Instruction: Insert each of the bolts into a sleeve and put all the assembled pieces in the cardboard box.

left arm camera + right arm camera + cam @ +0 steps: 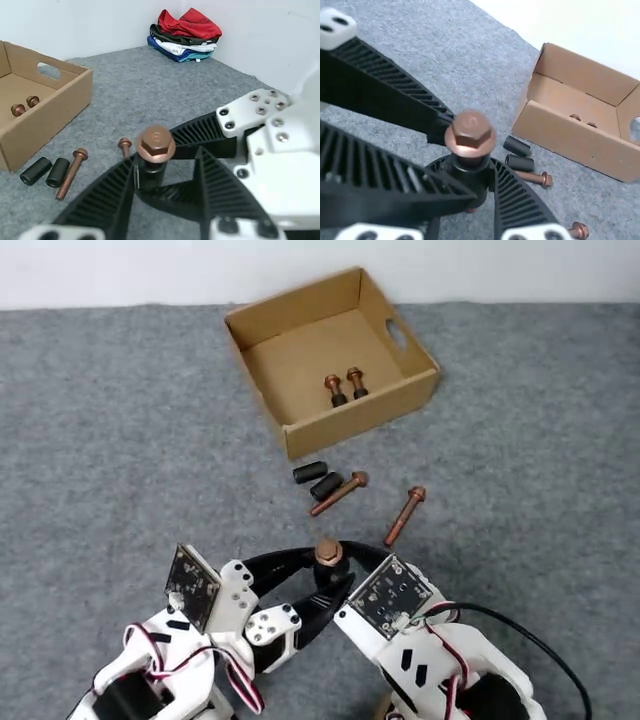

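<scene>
**A:** From above, where's the piece in hand?

**B:** It's upright at the near side of the tabletop: a bolt, head up, with the left claw and right claw meeting around it. Beyond lie two spare sleeves and two loose bolts, just in front of the cardboard box. Two finished pieces are in the box.

**A:** And the left wrist view?

**B:** The bolt head sits on top of a black sleeve, so I'd call it seated. One of the left claw's fingers rests against the sleeve. The other stands off it, with a finger of the right claw in the gap. So the left claw looks spread, steadying rather than clamping.

**A:** The right wrist view?

**B:** There the right claw is pinching the sleeve low down, under the head. Holding it low and vertical keeps the bolt from sliding out, I'd judge. That suits carrying it to the box
</scene>
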